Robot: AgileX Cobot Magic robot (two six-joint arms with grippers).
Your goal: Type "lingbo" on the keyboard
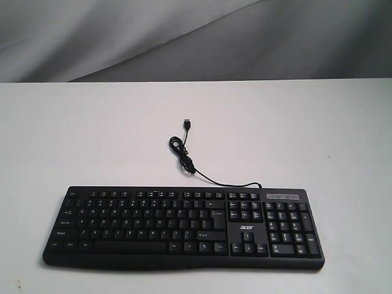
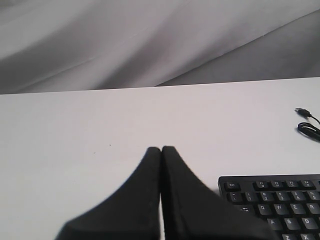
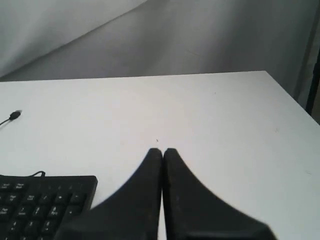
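The wide black keyboard (image 1: 184,226) with white legends and an "acer" logo lies flat near the front of the white table (image 1: 92,135). Its thin black USB cable (image 1: 184,153) curls away toward the back. Neither gripper shows in the exterior view. In the left wrist view my left gripper (image 2: 161,149) is shut, empty, beside the Esc corner of the keyboard (image 2: 280,205). In the right wrist view my right gripper (image 3: 162,150) is shut, empty, past the number-pad end of the keyboard (image 3: 45,202).
The cable's plug (image 1: 187,124) rests loose on the table behind the keyboard. A grey draped cloth (image 1: 184,37) hangs behind the table's back edge. The table's right edge (image 3: 290,100) shows in the right wrist view.
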